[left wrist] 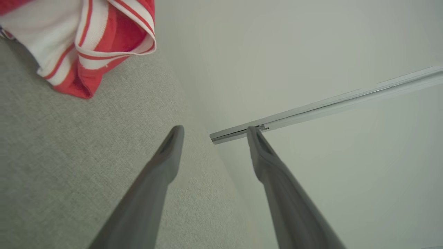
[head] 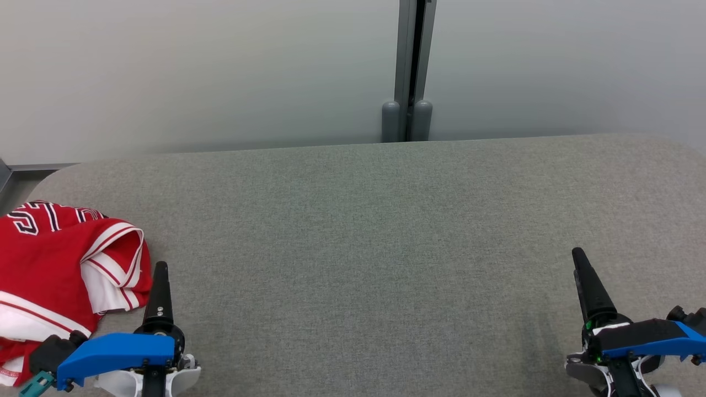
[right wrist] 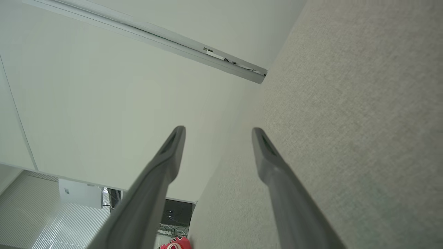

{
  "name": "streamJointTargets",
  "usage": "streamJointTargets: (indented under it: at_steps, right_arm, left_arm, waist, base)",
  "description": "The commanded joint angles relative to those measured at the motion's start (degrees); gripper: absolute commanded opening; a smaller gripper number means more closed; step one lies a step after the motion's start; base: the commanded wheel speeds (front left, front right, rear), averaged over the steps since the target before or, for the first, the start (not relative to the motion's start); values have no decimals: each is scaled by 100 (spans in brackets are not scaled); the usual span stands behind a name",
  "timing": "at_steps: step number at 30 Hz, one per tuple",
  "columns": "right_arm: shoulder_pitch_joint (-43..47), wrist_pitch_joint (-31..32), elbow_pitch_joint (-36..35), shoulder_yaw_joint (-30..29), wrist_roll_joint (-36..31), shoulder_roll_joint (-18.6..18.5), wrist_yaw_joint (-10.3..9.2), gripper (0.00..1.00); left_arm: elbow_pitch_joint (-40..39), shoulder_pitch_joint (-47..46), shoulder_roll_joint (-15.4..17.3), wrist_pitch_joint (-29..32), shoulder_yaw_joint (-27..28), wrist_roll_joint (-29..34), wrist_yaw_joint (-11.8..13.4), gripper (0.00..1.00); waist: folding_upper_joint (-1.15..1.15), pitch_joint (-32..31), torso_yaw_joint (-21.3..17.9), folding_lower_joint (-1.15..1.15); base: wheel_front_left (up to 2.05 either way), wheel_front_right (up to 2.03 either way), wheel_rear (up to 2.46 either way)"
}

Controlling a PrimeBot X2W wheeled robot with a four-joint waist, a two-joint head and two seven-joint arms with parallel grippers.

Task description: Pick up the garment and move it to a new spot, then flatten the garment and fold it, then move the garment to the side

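A pale, matt wall (head: 193, 71) stands behind the far edge of the surface (head: 364, 231), a broad grey top covered in woven cloth with rounded far corners. A grey metal post (head: 411, 55) rises against the wall at about the middle of the surface's far edge, with two rounded stubs (head: 390, 120) at its foot.

The garment (head: 49, 264), a red jersey with white striped trim and black-and-white lettering, lies crumpled at the left end of the surface, close to its near edge. Part of it runs past the left edge of the head view. One banded opening is folded over and faces the middle of the surface. In the left wrist view the same red and white hem (left wrist: 86, 38) lies on the surface's cloth, and a small red scrap of it (right wrist: 174, 245) shows in the right wrist view past the surface's left end.

The left claw (left wrist: 214, 129) hangs over the near left part of the surface, its two fingers spread apart. Its dark finger (head: 159, 298) is just beside the jersey's hem, not visibly touching it. The right claw (right wrist: 218, 128) hangs over the near right part of the surface, well apart from the jersey, and its fingers are also spread apart. Its finger (head: 590, 286) points towards the surface's far edge. Each claw has a blue housing (head: 118, 350) at its base.
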Motion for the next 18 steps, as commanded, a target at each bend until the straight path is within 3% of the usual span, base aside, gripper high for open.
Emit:
streamJointTargets:
  at_steps: [1, 18]
  right_arm:
    - [-217, -86, -13, 46, -337, -73, 10, 100]
    - [-201, -446, 412, 163, -2020, -157, 11, 100]
  left_arm:
    - [-28, -199, 32, -86, -57, 331, 41, 100]
    - [192, -193, 36, -444, -342, 2089, 232, 100]
  waist:
    - [0, -1, 9, 0]
    - [0, 1, 63, 0]
  base:
    - [0, 0, 0]
    - [0, 0, 0]
